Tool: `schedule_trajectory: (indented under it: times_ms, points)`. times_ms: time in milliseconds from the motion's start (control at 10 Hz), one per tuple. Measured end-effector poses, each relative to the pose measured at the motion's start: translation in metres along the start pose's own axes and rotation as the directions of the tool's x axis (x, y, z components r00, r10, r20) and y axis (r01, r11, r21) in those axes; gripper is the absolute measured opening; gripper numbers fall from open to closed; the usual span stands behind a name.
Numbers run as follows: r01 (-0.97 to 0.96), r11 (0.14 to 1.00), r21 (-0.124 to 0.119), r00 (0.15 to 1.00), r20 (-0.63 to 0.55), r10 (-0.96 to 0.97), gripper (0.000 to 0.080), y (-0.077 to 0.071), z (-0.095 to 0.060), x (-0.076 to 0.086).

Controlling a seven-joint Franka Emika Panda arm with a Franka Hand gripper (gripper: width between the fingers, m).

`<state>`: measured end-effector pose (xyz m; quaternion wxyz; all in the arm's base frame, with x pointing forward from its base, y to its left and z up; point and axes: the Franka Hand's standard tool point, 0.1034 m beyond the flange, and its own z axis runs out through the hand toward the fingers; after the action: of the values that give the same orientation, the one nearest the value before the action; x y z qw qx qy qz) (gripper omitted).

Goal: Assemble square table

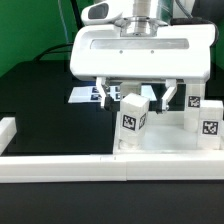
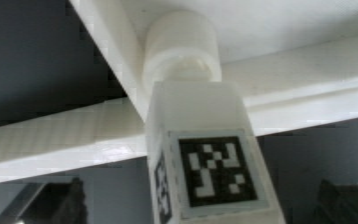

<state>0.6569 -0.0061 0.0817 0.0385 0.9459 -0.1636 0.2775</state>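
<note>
While the arm hung low over the black bench (image 1: 40,90), its claw (image 1: 140,100) stood open, the two fingers spread apart and holding nothing. From the exterior view's left, the marker board (image 1: 85,95) lay flat on the bench behind the claw. Next came a leg (image 1: 132,122), upright and tagged, standing just under the open fingers (image 1: 104,94) and free of them. Further right two more legs (image 1: 207,128) stood upright near each other. All of them rose from the white panel (image 1: 160,146), which lay against the border wall (image 1: 60,172) at the front. Seen from the wrist, that leg (image 2: 202,150) met a round socket (image 2: 181,45) on the panel.
</note>
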Motion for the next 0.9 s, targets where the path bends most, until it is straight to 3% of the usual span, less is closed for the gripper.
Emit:
schedule_trajectory:
  times_ms: [300,400,600,900]
  points:
    - [-0.003,1.000,0.002,1.000,0.017,0.003,0.0649,-0.001,0.000,0.000]
    - [-0.018,1.000,0.013,0.998,0.063,0.017,0.0649,-0.004,-0.005,0.003]
    - [-0.075,0.996,0.040,0.975,0.214,0.065,0.0649,-0.005,-0.016,0.013]
    - [-0.110,0.993,0.036,0.889,0.450,0.082,0.0649,0.003,-0.013,0.010]
